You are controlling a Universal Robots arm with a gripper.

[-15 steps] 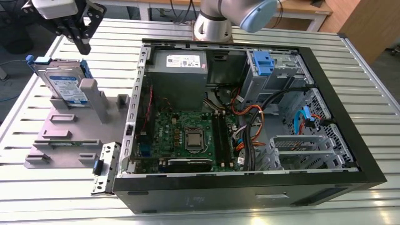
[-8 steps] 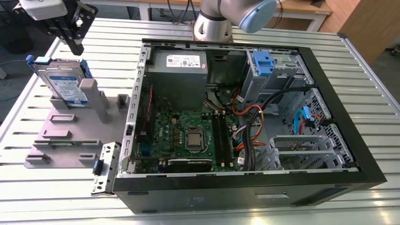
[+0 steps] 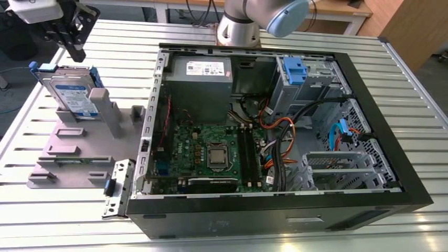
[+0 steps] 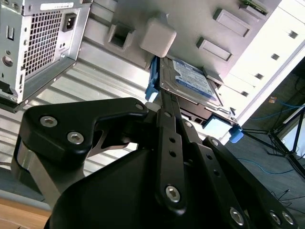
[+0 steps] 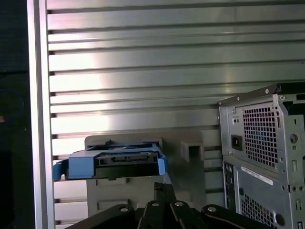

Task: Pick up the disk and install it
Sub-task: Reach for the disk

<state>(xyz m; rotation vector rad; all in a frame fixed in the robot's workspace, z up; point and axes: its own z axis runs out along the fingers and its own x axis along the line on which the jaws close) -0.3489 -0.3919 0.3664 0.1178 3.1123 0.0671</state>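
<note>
Spread under everything: a slatted silver aluminium worktop (image 3: 63, 220), with a wooden panel (image 3: 409, 31) past its far right corner and a silver-and-blue robot arm (image 3: 280, 16) rising at the far edge.

Lying on its side over the centre and the exterior view's right: a large black open computer case (image 3: 280, 223). Inside, from big to small:
- a grey boxy power supply (image 3: 199, 86) in the far left corner
- a green motherboard (image 3: 210, 152) nearer
- a bare metal drive cage (image 3: 336, 168) at the near right
- orange and black cables (image 3: 280, 131) between board and cage
- a blue plastic latch piece (image 3: 294, 71) on the far drive bay

Just left of the case: a flat grey holder plate (image 3: 77, 152) with raised blocks. Standing on edge at its far end, leaning slightly: the silver rectangular disk (image 3: 73, 94) in its blue carrier frame. White-and-blue label turned toward the exterior camera, blue tab at the far upper corner. Long axis hard to judge.

Just above the disk's far edge: the black end effector (image 3: 75, 52). No contact, fingers fully shut. Aimed at the disk's blue-framed edge in both wrist views (image 4: 190, 78) (image 5: 114, 164).
</note>
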